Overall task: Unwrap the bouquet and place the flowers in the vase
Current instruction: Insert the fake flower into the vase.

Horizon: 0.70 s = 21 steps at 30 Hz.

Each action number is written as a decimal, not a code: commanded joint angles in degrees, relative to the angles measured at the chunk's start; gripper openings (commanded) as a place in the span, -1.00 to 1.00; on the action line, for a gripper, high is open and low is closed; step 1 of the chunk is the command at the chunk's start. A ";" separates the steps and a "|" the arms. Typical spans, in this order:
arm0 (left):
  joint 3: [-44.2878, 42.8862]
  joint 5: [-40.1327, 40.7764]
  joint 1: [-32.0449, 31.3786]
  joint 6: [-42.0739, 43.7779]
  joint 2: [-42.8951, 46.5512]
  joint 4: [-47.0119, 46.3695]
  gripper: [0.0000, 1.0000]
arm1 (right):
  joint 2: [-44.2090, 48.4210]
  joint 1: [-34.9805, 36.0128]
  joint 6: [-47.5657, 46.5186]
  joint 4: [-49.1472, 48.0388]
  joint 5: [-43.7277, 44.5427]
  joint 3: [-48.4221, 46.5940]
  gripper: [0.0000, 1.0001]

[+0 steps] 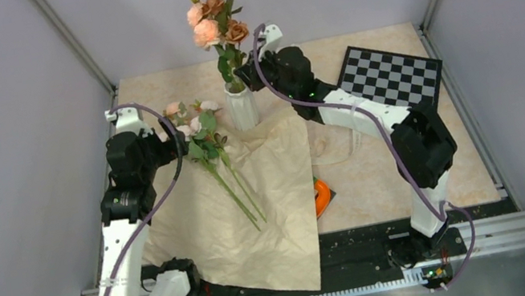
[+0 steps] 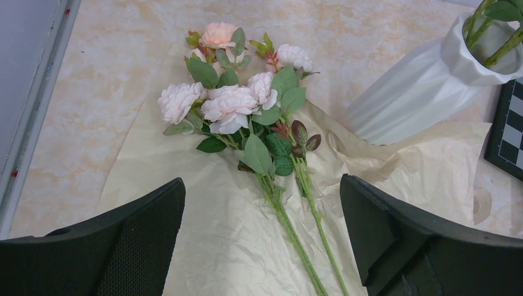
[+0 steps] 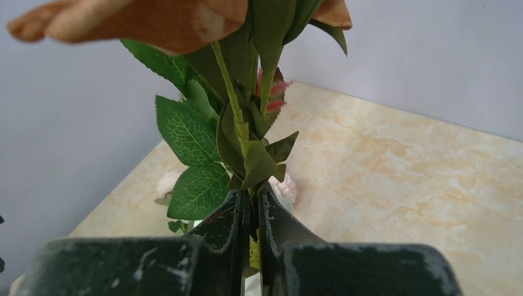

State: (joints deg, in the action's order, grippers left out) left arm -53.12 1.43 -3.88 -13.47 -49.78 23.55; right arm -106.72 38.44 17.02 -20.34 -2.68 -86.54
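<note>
The bouquet is unwrapped: its kraft paper (image 1: 255,214) lies spread flat on the table. Pale pink flowers (image 1: 194,123) (image 2: 237,105) rest on the paper, their green stems (image 2: 296,228) pointing toward the near edge. My left gripper (image 1: 175,143) (image 2: 262,185) hovers open above those stems, touching nothing. The white ribbed vase (image 1: 242,108) (image 2: 419,92) stands upright at the paper's far edge. Peach and rust flowers (image 1: 217,22) stand in it. My right gripper (image 1: 246,76) (image 3: 251,200) is shut on their leafy stem (image 3: 237,123) just above the rim.
A checkerboard plate (image 1: 391,76) lies at the back right. An orange ring (image 1: 322,196) peeks out beside the paper's right edge. A cream ribbon (image 1: 342,146) lies right of the paper. Grey walls enclose the table on three sides.
</note>
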 commanded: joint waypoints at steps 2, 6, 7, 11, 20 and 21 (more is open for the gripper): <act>0.26 0.68 0.14 0.64 -0.05 -2.46 0.97 | -0.77 -0.55 0.92 -1.47 -0.95 0.51 -1.00; 0.38 0.77 0.20 0.64 -0.09 -2.46 0.97 | -0.63 -0.55 0.98 -1.08 -1.23 0.88 -1.00; 0.39 0.74 0.20 0.64 -0.13 -2.44 0.97 | -0.56 -0.55 0.99 -0.96 -1.39 0.93 -1.00; 0.47 0.76 0.28 0.73 -0.12 -2.37 0.98 | 0.54 -0.55 1.06 -0.49 -1.90 1.14 -0.89; 0.47 0.50 0.25 0.64 -0.04 -2.37 0.97 | 3.64 -0.55 0.20 0.40 -1.48 1.59 -0.27; 0.45 0.43 0.27 0.64 0.00 -2.33 0.97 | 3.72 -0.55 0.08 0.66 -1.15 1.43 -0.22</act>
State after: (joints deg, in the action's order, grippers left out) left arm -53.08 1.43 -3.84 -13.39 -49.78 23.57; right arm -107.18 38.44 17.72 -19.66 -4.16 -84.79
